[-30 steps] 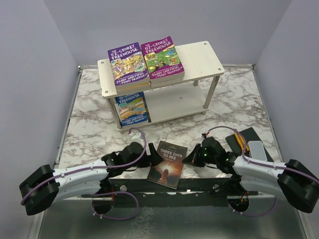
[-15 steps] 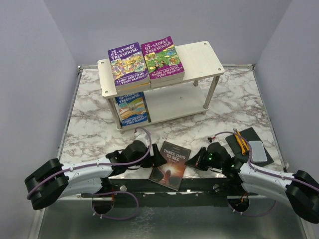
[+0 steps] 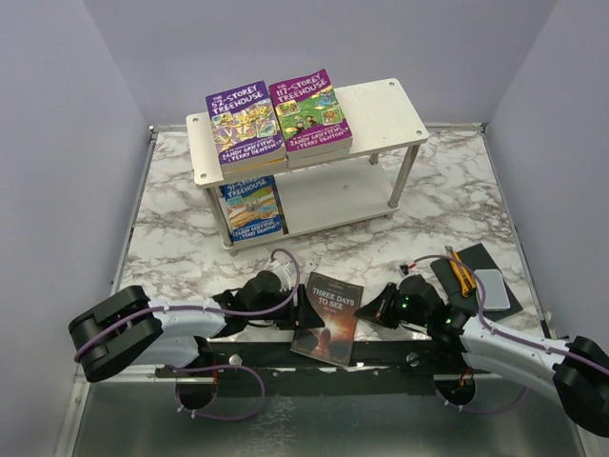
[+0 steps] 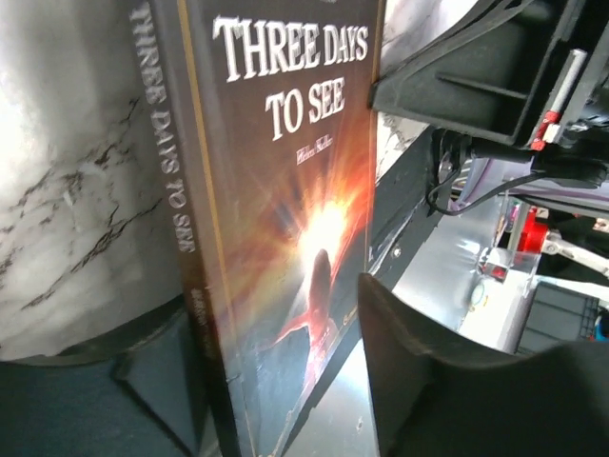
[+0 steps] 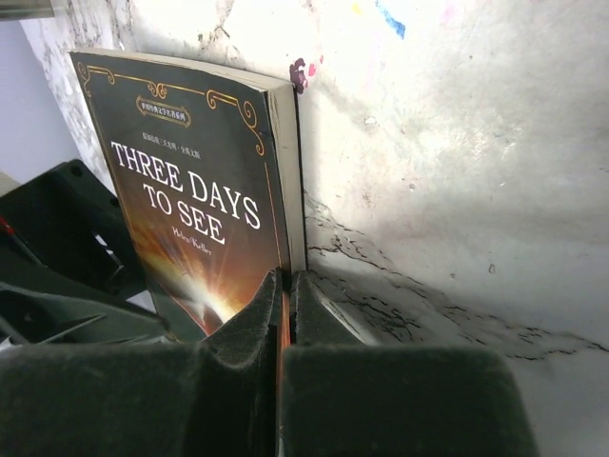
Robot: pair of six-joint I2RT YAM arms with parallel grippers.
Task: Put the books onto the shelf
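A dark brown book, "Three Days to See", lies at the marble table's front edge, its near end over the edge. My left gripper is open astride its spine side, one finger under the book and the other above the cover with a gap. My right gripper is shut, its tips against the book's opposite edge. The pale shelf stands at the back. Two purple Treehouse books lie on its top board, a blue one on the lower tier.
A black pad carrying an orange-handled tool and a grey block lies at the right, behind my right arm. A dark metal rail runs along the table's front edge. Grey walls close in the sides and back.
My left gripper has slid right onto the book's spine edge and its jaws have narrowed. My right gripper has moved nearer and lower against the book, which shifted slightly towards the front edge.
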